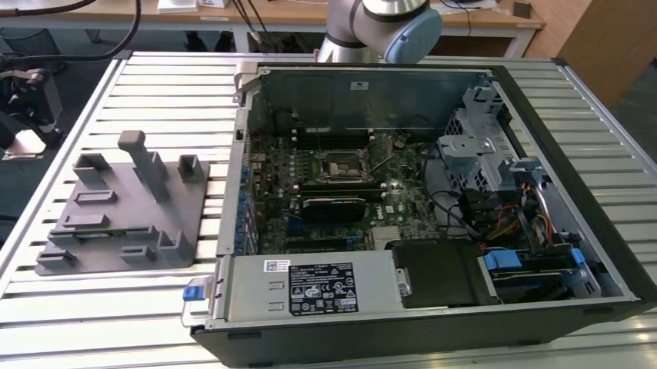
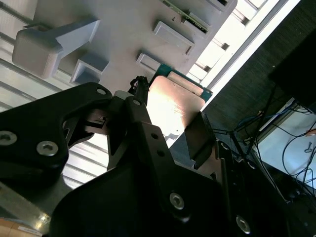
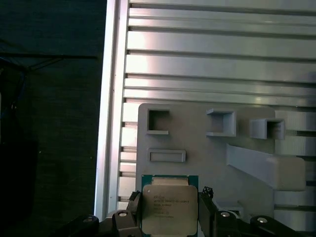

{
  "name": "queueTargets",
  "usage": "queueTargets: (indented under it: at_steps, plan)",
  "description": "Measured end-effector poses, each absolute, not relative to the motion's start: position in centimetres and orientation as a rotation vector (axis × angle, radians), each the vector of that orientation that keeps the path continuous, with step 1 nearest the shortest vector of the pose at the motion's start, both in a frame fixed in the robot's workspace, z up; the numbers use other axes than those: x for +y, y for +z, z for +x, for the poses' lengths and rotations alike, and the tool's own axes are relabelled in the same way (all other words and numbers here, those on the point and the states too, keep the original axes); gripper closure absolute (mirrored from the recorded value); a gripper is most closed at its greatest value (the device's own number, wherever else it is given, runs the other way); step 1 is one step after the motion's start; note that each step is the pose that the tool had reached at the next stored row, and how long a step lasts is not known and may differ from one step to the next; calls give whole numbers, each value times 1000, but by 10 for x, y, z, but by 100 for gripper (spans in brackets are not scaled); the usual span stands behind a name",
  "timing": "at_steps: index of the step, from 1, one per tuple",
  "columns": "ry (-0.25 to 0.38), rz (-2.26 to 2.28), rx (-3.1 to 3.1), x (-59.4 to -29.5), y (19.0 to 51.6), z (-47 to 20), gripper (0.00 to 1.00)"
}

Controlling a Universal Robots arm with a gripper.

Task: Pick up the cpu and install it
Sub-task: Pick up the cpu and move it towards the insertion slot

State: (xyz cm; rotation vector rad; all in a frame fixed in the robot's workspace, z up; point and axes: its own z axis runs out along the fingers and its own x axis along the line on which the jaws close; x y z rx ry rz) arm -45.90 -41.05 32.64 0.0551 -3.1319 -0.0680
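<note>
In the exterior view, the arm is standing at the far side of the open computer case, and the grey holder tray is lying beside the case on the exterior view's left. In the first wrist view, the gripper is clamping the cpu, with its fingers pressing on two opposite edges and the holder tray lying directly beyond the fingertips. In the second wrist view, the cpu is sitting between the closed-in fingers of the gripper, with the tray beyond them.
</note>
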Motion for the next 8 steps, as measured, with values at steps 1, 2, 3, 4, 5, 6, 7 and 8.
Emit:
queueTargets:
  at_steps: [1,2,3,4,5,6,7,8]
  plan:
    - [-68,55,-3132,-410,327,-459,46]
    - [-68,55,-3132,-410,328,-459,46]
    - [-68,55,-3132,-410,329,-459,46]
    - [-68,55,-3132,-410,329,-459,46]
    - [-68,55,-3132,-410,330,-459,46]
    - [-68,55,-3132,-410,331,-459,46]
    - [-68,55,-3132,-410,331,-459,46]
    - [-68,55,-3132,-410,332,-459,46]
